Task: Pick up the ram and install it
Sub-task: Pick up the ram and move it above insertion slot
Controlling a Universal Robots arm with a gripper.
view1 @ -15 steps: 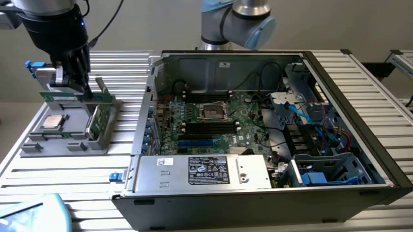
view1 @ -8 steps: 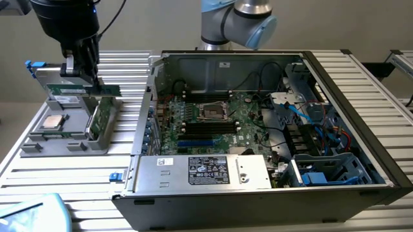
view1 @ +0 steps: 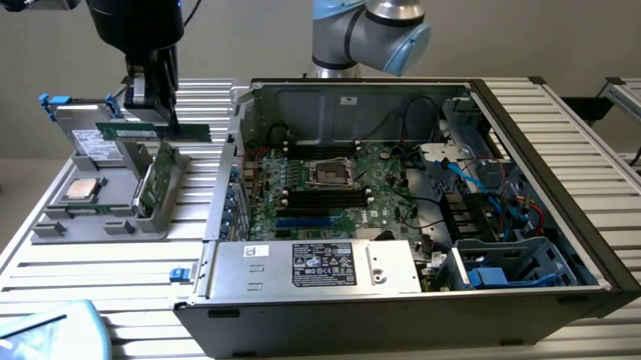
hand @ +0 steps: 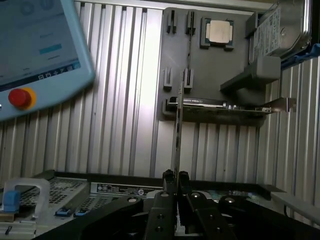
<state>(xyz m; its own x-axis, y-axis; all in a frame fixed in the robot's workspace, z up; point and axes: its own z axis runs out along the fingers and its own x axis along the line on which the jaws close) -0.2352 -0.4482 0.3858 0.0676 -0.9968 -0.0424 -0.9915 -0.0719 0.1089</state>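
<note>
The ram is a long thin dark-green stick hanging level above the grey parts tray at the exterior view's left. My gripper comes down on it from above and is shut on its top edge. In the wrist view the ram shows edge-on as a thin line running away from my gripper, pinched between the two black fingers. It is off the tray and apart from the open computer case with its motherboard.
A taller green board stands in the tray beside a processor and a hard drive. Black slots and blue slots lie on the motherboard, behind the power supply. A teach pendant lies at the front.
</note>
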